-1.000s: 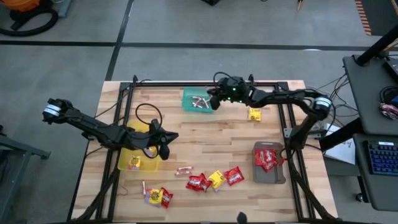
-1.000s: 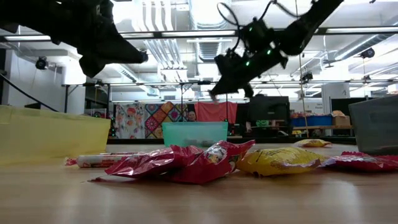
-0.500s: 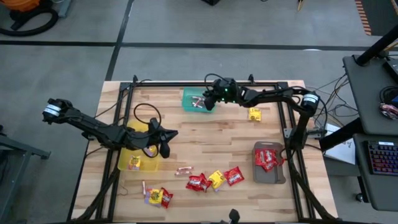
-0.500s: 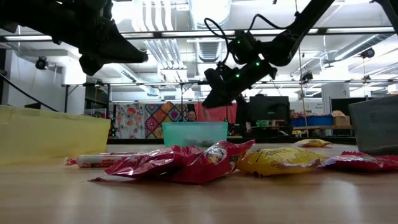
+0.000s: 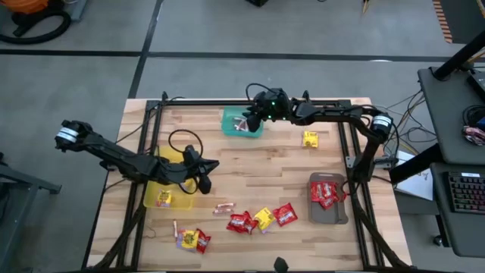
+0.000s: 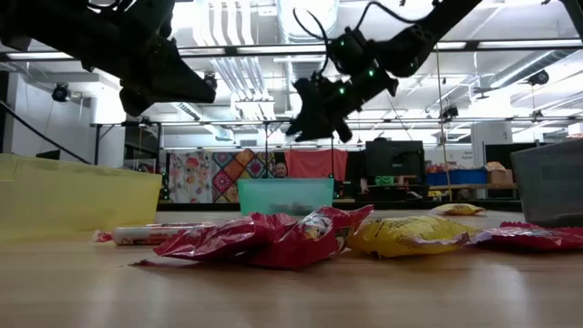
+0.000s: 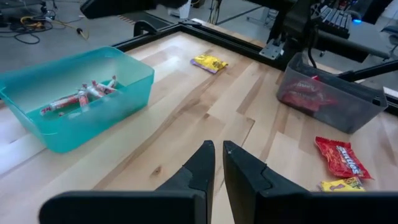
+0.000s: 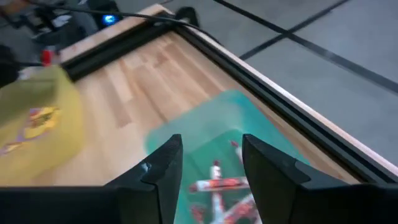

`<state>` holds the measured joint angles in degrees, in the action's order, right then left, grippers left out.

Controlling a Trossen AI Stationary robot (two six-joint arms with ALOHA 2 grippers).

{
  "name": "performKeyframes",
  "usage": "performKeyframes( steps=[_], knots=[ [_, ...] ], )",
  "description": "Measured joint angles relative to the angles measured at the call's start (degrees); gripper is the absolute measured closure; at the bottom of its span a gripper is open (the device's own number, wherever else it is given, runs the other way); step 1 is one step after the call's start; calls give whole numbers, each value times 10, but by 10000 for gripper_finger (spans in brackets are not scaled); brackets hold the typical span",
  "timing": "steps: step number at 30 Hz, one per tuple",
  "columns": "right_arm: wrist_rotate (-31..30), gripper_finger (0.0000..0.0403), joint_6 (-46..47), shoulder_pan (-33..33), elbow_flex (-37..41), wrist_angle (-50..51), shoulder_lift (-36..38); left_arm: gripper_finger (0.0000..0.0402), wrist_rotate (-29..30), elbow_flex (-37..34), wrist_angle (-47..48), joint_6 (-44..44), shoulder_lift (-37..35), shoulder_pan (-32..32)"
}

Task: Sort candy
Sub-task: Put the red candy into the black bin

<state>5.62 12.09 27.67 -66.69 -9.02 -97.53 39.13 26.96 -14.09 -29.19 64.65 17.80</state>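
Observation:
Candy lies loose near the table's front: red packets (image 5: pixel 240 222), a yellow packet (image 5: pixel 263 218) and a pinkish roll (image 5: pixel 224 207). One more yellow packet (image 5: pixel 310 139) lies at the back right. My right gripper (image 5: pixel 245 123) hangs open above the green tray (image 5: pixel 231 129). In the right wrist view, several rolls (image 8: pixel 214 183) lie in that tray (image 8: pixel 186 134) below my spread fingers (image 8: pixel 163 171), which hold nothing. My left gripper (image 5: pixel 206 176) hovers shut and empty beside the yellow tray (image 5: pixel 155 199); its fingers (image 7: pixel 202 165) point across bare wood.
The grey tray (image 5: pixel 337 214) at the right holds red packets. A yellow packet (image 5: pixel 164 199) lies in the yellow tray. More candy (image 5: pixel 189 240) sits at the front left. A black frame (image 5: pixel 250 100) runs along the table's back edge and sides.
My right gripper has moved left over the green tray and its fingers have opened. The left arm has hardly shifted.

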Motion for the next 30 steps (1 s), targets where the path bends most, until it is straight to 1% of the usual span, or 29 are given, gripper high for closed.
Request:
performKeyframes(
  steps=[4,12,18,24,30],
  knots=[
    [23,243,-18,-15,-8,18,23,384,0,16,-2,-1,26,0],
    [23,255,-65,-60,-6,69,77,384,0,50,0,0,88,0],
    [24,265,-96,-102,1,109,103,384,-4,63,0,-15,121,0],
    [24,268,-111,-129,6,126,113,384,-8,70,0,-16,130,0],
    [23,265,-115,-140,19,130,115,384,-11,72,0,-11,128,0]
  ],
)
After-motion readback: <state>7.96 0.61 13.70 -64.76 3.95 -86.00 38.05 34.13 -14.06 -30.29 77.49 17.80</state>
